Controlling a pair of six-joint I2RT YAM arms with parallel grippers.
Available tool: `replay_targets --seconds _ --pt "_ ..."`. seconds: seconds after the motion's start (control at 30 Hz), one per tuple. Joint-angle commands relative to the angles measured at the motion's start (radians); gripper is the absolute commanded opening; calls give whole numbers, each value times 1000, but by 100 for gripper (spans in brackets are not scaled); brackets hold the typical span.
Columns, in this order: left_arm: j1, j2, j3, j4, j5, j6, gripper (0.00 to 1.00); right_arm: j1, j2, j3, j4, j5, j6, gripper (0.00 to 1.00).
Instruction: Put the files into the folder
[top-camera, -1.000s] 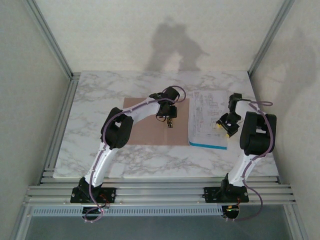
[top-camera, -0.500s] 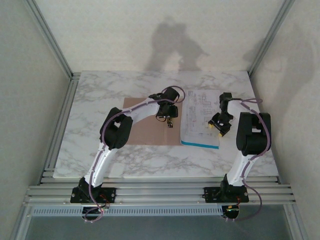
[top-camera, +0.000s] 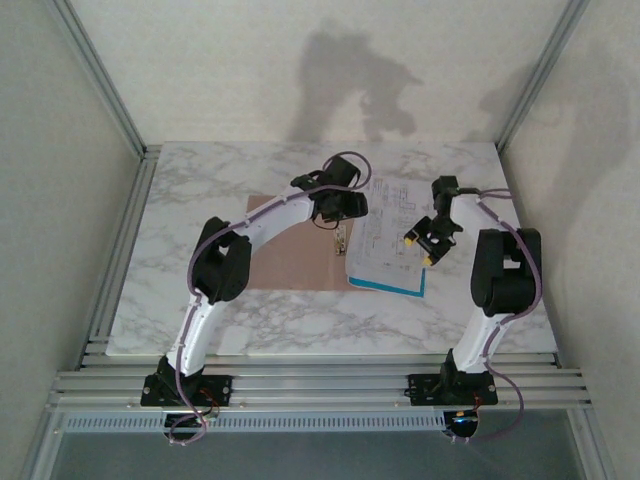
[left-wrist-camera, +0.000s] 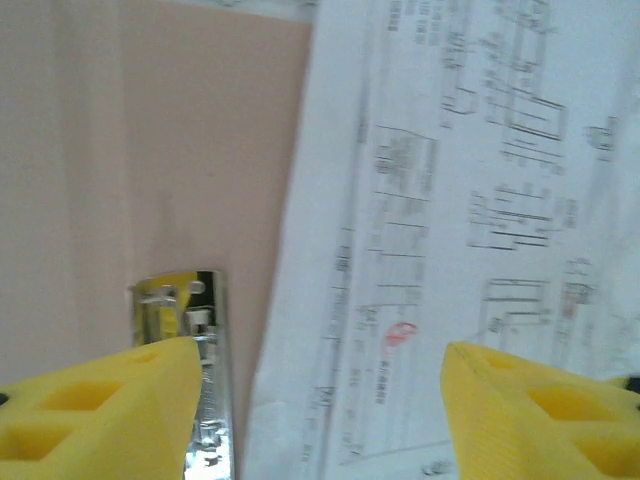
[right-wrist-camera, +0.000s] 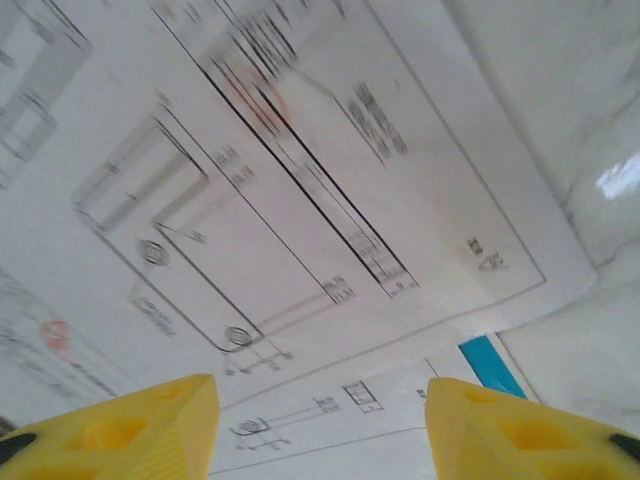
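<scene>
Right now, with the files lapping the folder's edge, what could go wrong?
1. The files lie skewed across the folder edge, beside its metal clip; a push could snag and buckle the sheets there.
2. The sheets are fanned, the blue-edged sheet peeking out below; they may slide apart.
3. Both jaws stand open, so nothing is gripped and the stack could drift.

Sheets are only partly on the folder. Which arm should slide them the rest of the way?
Right, probably. The right gripper hangs open over the white printed paper sheets, on the side away from the pinkish-brown card folder, so it could push them across. The left gripper is open over the overlapping edge.
</scene>
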Motion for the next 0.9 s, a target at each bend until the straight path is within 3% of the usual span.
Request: replay_targets --seconds 0.0,0.17,0.87 --pt "-19 59 62 20 91 -38 66 -30 4 56 -35 9 -36 54" --pt "-21 143 148 -18 104 -15 68 -44 101 135 -20 -37 -58 39" --pt "-41 201 104 16 152 37 64 -48 219 106 0 1 -93 39"
